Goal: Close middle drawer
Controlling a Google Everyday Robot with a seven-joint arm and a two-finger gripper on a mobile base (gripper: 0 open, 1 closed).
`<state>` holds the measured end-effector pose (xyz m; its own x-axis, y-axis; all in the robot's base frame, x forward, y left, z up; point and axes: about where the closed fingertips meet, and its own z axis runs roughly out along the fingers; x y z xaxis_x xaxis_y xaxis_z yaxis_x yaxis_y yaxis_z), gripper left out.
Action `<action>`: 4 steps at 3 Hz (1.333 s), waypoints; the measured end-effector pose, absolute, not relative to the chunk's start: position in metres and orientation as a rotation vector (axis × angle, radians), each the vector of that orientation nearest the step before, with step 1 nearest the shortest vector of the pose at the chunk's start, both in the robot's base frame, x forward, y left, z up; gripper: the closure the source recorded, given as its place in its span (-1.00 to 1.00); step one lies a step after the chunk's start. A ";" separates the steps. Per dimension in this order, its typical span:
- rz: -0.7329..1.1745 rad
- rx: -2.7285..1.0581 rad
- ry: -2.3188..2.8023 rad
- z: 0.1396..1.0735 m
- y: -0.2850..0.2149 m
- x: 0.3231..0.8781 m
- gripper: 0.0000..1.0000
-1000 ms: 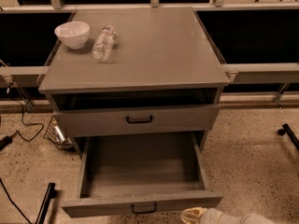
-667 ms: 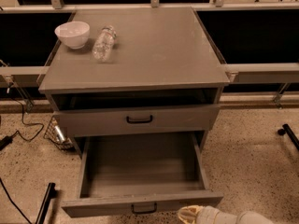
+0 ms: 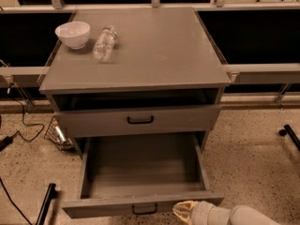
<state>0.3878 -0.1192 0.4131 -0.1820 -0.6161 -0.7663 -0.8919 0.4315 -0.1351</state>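
Matte grey wooden cabinet (image 3: 154,50), boxy, with flat square top, on speckled stone-like floor (image 3: 253,149). At top's far-left corner: glossy white round bowl (image 3: 72,34), upright; just beside it, clear plastic bottle (image 3: 104,42) lying on its side. Under the top, a dark open slot, then taller-fronted grey drawer (image 3: 93,123) with wide black handle (image 3: 140,120), pushed in.

Lowest in view: middle drawer (image 3: 140,172), grey wood, slim flat front panel (image 3: 103,209), small dark loop handle (image 3: 144,209) at centre, deep rectangular box with smooth bare bottom. Pulled far out toward the camera; front panel's long axis left to right, box running front to back.

Gripper (image 3: 184,210), cream tip on rounded white arm (image 3: 234,215), at the bottom edge, just right of the loop handle, by the front panel's right end; contact not discernible. Released or clenched: cannot tell
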 end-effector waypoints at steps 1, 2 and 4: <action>0.394 -1.264 1.873 0.414 -0.117 0.395 1.00; 0.313 -1.233 1.837 0.417 -0.118 0.400 1.00; 0.215 -1.186 1.787 0.412 -0.119 0.423 1.00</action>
<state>0.4226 -0.1185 0.4122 -0.0824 -0.6250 -0.7763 -0.7912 0.5147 -0.3303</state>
